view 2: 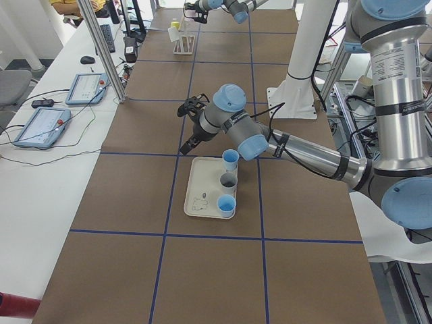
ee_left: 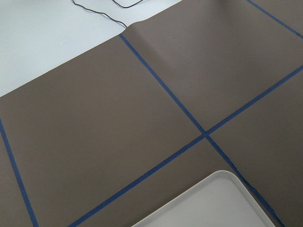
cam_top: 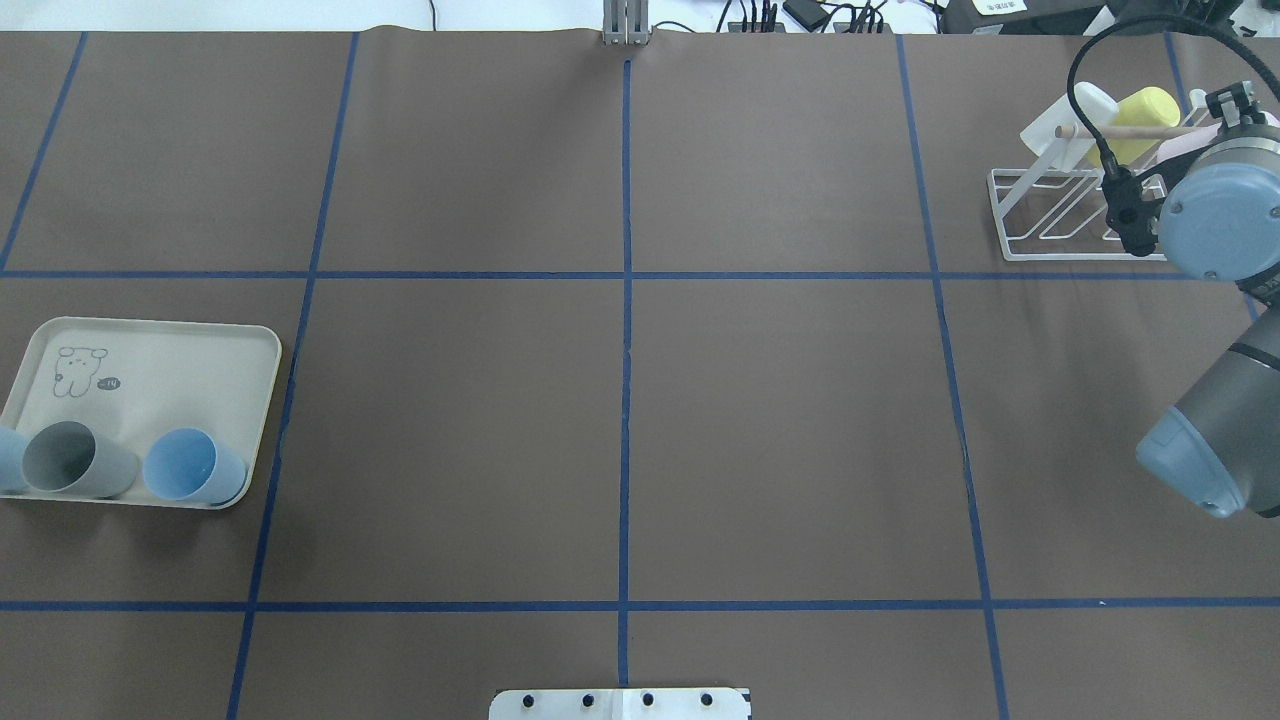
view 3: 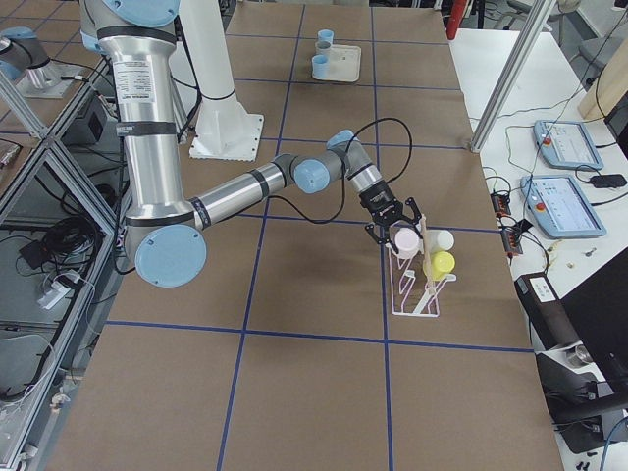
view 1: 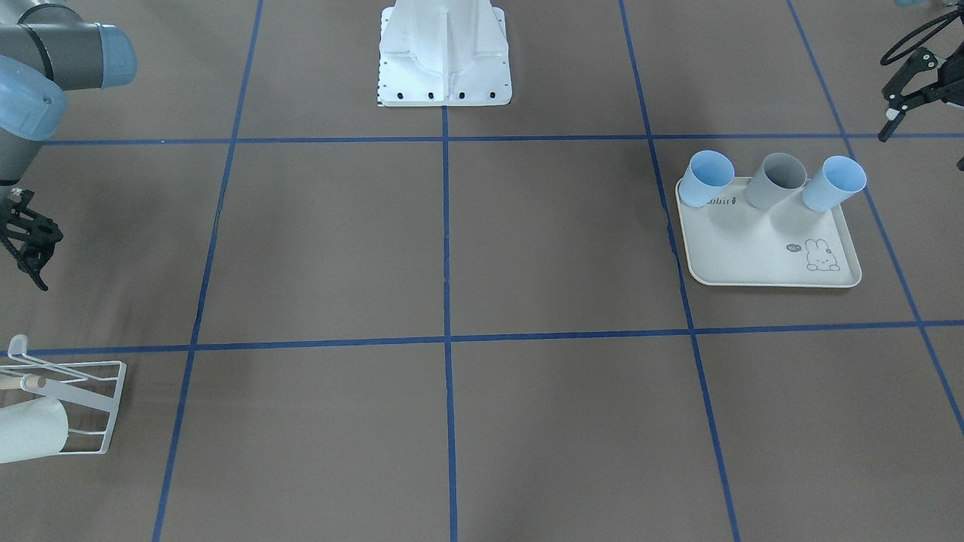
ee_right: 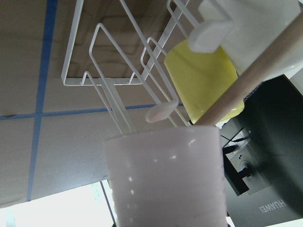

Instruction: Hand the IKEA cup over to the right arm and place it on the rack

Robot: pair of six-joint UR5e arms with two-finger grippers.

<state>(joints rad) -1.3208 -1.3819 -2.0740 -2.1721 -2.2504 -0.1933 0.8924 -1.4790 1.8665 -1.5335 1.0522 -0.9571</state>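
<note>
Pale cup [ee_right: 165, 179] dead ahead of the right gripper [view 3: 395, 228], at the rack [cam_top: 1010, 215], beside a yellow cup [ee_right: 201, 80] and a white cup [cam_top: 1085, 108] hung there. Long axis straight out from the wrist, far end just short of a round-tipped prong [ee_right: 161, 113]; cannot tell whether touching. The right claw stands partly open, clamped on the cup. Judging by this, only seating and letting go remaining, with the cup's axis to be lined up on the prong. Left gripper [view 2: 183, 129] well apart at the table's other end, over the tray [view 1: 753, 248], spread wide and empty; near the three spare cups [view 1: 779, 181], far from the rack. Legible: "HUAWEI" on a black box [ee_right: 265, 189]; on the tray, a word ending "bbit", plus a rabbit drawing [view 1: 822, 256].
</note>
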